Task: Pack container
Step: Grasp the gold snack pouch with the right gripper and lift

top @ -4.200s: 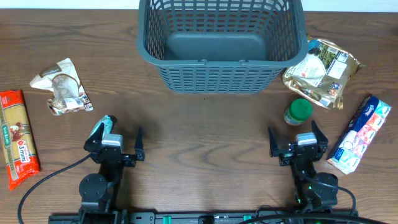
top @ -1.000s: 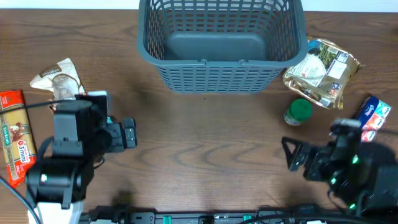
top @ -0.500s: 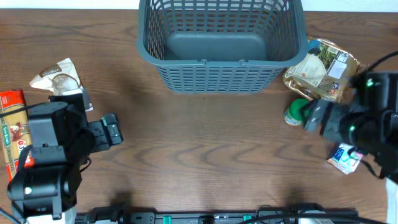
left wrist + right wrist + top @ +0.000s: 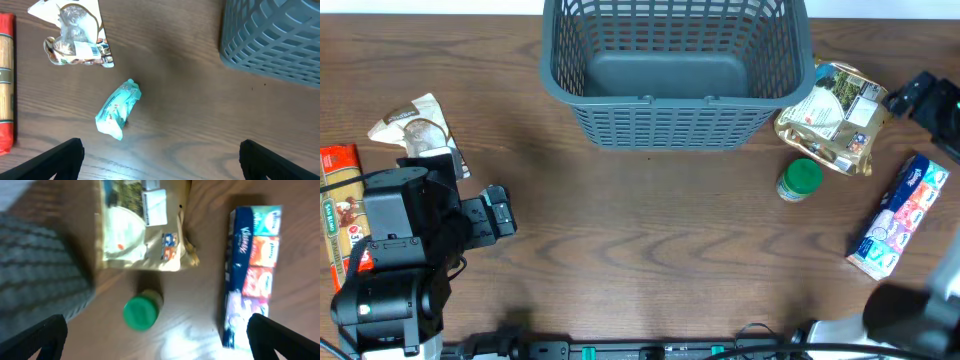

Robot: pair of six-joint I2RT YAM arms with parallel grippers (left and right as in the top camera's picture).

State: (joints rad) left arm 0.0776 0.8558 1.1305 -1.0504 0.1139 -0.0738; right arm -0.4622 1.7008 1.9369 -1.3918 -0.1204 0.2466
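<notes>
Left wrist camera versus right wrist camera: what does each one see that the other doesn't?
Only the left wrist view shows a small teal packet, a crinkled clear snack bag and a red pasta pack at the left edge. Only the right wrist view shows a green-lidded jar, a gold bag and a multipack of tissues. Both show part of the grey basket, blurred in the right one, and the wooden table.
</notes>
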